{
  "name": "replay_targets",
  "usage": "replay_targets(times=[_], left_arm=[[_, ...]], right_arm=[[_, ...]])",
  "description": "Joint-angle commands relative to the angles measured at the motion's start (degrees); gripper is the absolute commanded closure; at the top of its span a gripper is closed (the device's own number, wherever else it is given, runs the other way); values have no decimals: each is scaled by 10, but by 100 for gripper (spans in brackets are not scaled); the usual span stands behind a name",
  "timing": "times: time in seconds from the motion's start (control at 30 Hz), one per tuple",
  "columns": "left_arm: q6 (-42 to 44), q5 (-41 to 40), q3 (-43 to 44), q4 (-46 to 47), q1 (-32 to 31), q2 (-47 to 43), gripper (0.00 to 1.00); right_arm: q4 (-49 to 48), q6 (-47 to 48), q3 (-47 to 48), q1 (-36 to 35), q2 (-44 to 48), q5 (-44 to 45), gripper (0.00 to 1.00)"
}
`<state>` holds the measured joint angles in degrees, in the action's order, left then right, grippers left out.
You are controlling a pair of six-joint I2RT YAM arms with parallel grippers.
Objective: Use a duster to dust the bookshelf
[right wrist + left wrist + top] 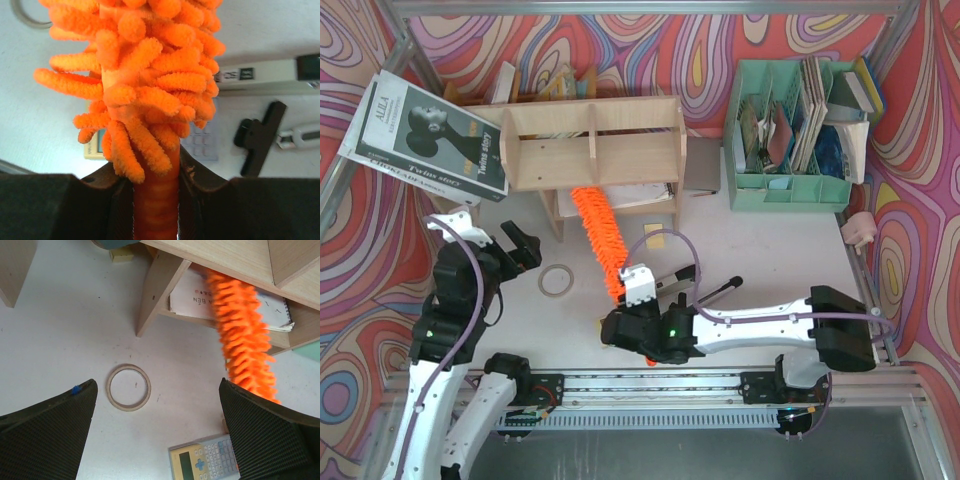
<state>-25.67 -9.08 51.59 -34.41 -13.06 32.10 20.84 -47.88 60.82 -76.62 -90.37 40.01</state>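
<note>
The light plywood bookshelf stands at the back, left of centre. The orange fluffy duster slants from the table up into its lower tier, its tip over a notebook lying there. My right gripper is shut on the duster's orange handle, just below the fluffy head. To the left, my left gripper hovers open and holds nothing. In the left wrist view the shelf is at the top edge, and the duster looks blurred.
A tape ring lies between the arms. A calculator sits under the duster's handle. A black clamp and a white bar tool lie right of it. A mint-green organiser stands back right, a magazine back left.
</note>
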Motion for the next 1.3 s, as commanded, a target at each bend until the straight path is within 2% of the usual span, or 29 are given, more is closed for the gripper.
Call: replay_targets(times=[0.0,0.13,0.23,0.33,0.47,0.53,0.67,0.83,0.9,1.03,1.27], left_arm=[[3,-10,-9,0,4,-2,2],[1,0,-8,1,4,8,1],[0,2,-9,-1,4,5,2],[-1,-4,-9,-1,4,6,1],[-3,3,-8,-1,4,5,1],[-4,1,-10,-3,4,2,1],[-4,-7,-10,-3,4,2,1],[-4,1,-10,-5,4,1,2],[-4,-3,-11,-5,4,2,1],[-5,5,-9,-3,4,11,2],[-4,-4,-11,-2,4,14,2]], right_arm=[[95,-135,-17,0,55,105,100],[145,-217,-24,0,64,122,100],[224,-297,-10,0,55,140,100],[191,-241,-4,-1,54,130,100],[33,-79,-20,0,56,69,100],[20,-67,-19,-1,50,57,100],[100,-129,8,-1,42,95,100],[315,-371,13,0,49,147,100],[363,-428,10,0,51,151,100],[362,-430,3,-1,52,143,100],[288,-362,-19,11,51,112,100]])
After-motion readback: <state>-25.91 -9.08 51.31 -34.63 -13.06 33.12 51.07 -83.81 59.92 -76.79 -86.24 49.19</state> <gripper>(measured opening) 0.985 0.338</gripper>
